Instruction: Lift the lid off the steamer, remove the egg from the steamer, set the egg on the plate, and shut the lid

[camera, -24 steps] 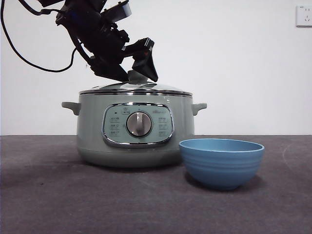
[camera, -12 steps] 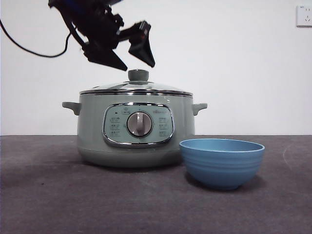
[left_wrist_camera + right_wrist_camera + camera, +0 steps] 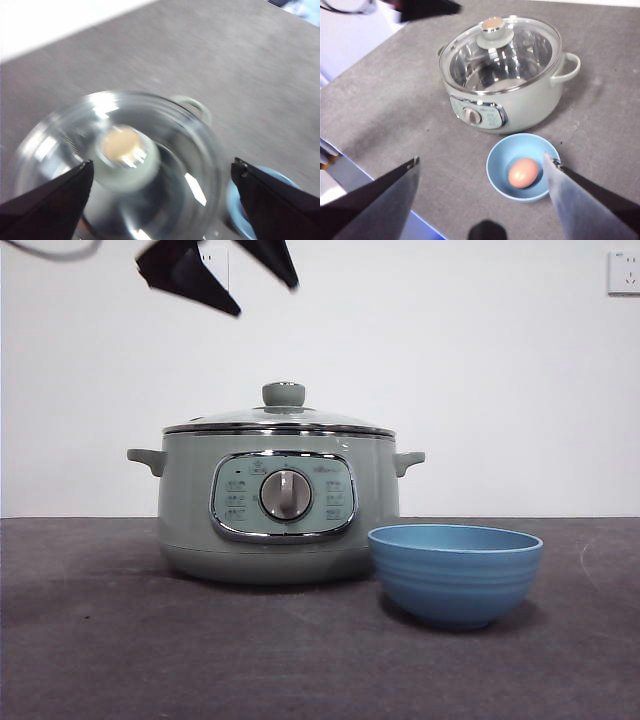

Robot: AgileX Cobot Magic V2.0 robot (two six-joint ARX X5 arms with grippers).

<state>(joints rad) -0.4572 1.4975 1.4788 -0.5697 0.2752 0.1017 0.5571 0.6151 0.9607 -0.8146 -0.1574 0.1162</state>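
The sage-green steamer stands on the table with the glass lid shut on it, also in the right wrist view. My left gripper is open and empty, high above the lid knob; its wrist view looks down on the blurred lid between the jaws. The blue plate stands in front and to the right of the steamer. The egg lies in the plate; the front view hides it. My right gripper is open, high above the table.
The grey table runs to a white wall with a socket at the upper right. The right wrist view shows the table's near-left edge and the left arm's dark tip.
My left gripper, which sat around the lid knob a second ago, has lifted up and away, open. The lid stays on the steamer.
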